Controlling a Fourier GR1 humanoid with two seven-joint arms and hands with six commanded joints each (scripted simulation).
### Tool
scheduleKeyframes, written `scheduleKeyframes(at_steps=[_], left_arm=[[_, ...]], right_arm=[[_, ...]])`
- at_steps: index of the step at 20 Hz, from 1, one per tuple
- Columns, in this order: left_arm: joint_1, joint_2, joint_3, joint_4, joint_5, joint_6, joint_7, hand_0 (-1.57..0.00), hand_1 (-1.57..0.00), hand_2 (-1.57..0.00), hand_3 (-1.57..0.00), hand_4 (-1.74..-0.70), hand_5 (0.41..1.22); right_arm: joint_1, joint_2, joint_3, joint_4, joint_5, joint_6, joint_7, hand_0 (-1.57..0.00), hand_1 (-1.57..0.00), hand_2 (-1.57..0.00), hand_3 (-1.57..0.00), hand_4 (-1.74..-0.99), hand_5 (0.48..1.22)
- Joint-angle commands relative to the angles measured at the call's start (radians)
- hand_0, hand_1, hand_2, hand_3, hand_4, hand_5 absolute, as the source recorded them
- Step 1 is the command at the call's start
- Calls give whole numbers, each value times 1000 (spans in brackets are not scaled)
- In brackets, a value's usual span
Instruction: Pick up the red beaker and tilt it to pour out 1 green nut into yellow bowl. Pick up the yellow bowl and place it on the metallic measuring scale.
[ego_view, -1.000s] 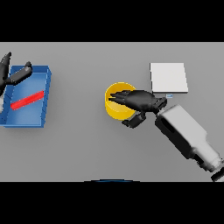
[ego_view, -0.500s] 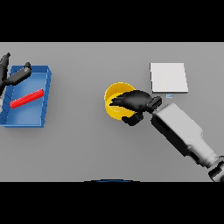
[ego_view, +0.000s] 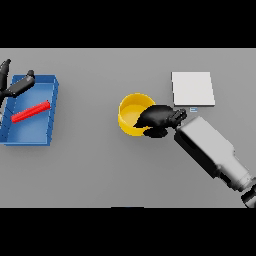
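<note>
Bowl-to-scale step: right hand (ego_view: 159, 118) fingers clasp right rim of round yellow bowl (ego_view: 131, 114); flat square metallic scale (ego_view: 193, 88) just right-beyond bowl; left hand (ego_view: 14, 86) relaxed, far left; next lift, carry onto scale

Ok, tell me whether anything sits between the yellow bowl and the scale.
Nothing visible does. The table between the yellow bowl and the metallic measuring scale is bare; the right hand is at the bowl's right rim.
</note>
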Motion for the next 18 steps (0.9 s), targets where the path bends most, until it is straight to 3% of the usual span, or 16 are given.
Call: scheduleKeyframes(at_steps=[1,4,7,10,14,18], left_arm=[[0,-1,-1,4,-2,0,-1,1,1,1,1,-802,726],[3,2,0,-4,1,1,-1,1,1,1,1,-805,725],[-4,4,-4,-9,-4,-3,11,1,1,1,1,-801,724],[-3,0,-8,-2,-11,3,9,1,1,1,1,-798,721],[-6,0,-3,-12,-2,3,12,1,1,1,1,-800,722],[-10,1,-2,-9,-5,2,13,1,1,1,1,-805,723]], right_arm=[[-4,0,3,7,1,0,-5,-1428,-1419,-1355,-1155,-1694,1187],[-4,-15,-4,-15,-10,5,4,-1498,-1493,-1453,-1181,-1717,1203],[11,-55,-27,-97,-42,34,19,-1534,-1531,-1490,-1192,-1729,1212],[-11,-90,-51,-164,-65,74,51,-1552,-1551,-1506,-1377,-1731,1216],[-50,-129,-96,-228,-92,119,115,-1563,-1563,-1544,-1308,-1724,1219],[-13,-161,-123,-293,-123,145,157,-1568,-1568,-1560,-1248,-1720,1219]])
